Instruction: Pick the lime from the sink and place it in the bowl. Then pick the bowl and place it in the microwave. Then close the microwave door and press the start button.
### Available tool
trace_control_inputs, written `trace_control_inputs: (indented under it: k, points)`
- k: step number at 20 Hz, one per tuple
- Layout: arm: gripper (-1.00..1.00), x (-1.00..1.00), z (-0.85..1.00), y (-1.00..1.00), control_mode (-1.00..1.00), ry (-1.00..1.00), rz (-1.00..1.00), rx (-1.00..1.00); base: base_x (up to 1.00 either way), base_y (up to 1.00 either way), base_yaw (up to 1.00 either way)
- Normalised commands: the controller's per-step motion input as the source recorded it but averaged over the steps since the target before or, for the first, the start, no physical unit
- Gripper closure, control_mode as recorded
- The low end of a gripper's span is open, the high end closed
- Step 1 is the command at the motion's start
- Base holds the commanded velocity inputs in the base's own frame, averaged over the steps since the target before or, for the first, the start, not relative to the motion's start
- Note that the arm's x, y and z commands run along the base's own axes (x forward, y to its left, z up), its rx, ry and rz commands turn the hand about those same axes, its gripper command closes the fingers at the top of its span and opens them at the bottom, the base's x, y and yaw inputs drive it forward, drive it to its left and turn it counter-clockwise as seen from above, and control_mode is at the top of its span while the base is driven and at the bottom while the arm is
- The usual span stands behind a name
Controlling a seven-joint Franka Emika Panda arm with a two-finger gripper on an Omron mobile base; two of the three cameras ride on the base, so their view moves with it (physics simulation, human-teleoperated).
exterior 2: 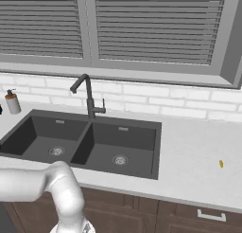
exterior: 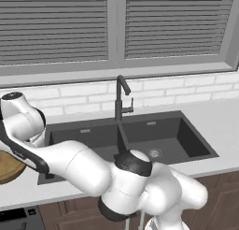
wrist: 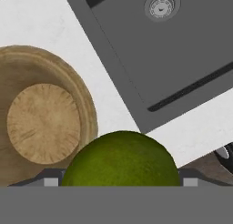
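Filling the lower middle of the hand view, the lime (wrist: 122, 158) sits right at the gripper (wrist: 121, 182), between its finger mounts, so the gripper looks closed on it, though the tips themselves are hidden behind the fruit. Toward 10 o'clock from the lime lies the bowl (wrist: 86, 109), on the pale table (wrist: 36, 22), its paler inner base showing and nothing inside it. From 12 to 3 o'clock stretches the dark sink (wrist: 182, 59), one round drain (wrist: 160, 7) near the top. Seen from the left base view, the bowl (exterior: 10, 167) peeks out at 9 o'clock, left of the sink (exterior: 163, 135) and faucet (exterior: 121, 98).
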Motion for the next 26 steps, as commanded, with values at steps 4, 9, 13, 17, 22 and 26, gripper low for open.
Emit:
trace_control_inputs:
  k: [4,9,13,17,22,26]
  points:
    - [1.00,0.32,-0.28,0.22,-1.00,0.06,-0.04,0.00,0.00,0.00,0.00]
    - [1.00,0.25,-0.32,0.33,-1.00,0.06,-0.03,-0.01,0.00,0.00,0.00]
    - [1.00,0.26,-0.29,0.39,-1.00,0.08,-0.01,0.00,0.00,0.00,0.00]
    - [1.00,0.34,-0.22,0.32,-1.00,0.09,0.00,0.00,0.00,0.00,0.00]
    - [-1.00,0.20,-0.33,0.26,-1.00,0.10,-0.02,-0.03,0.00,0.00,0.00]
    - [-1.00,0.05,-0.34,0.18,-1.00,0.05,-0.03,-0.02,0.00,0.00,0.00]
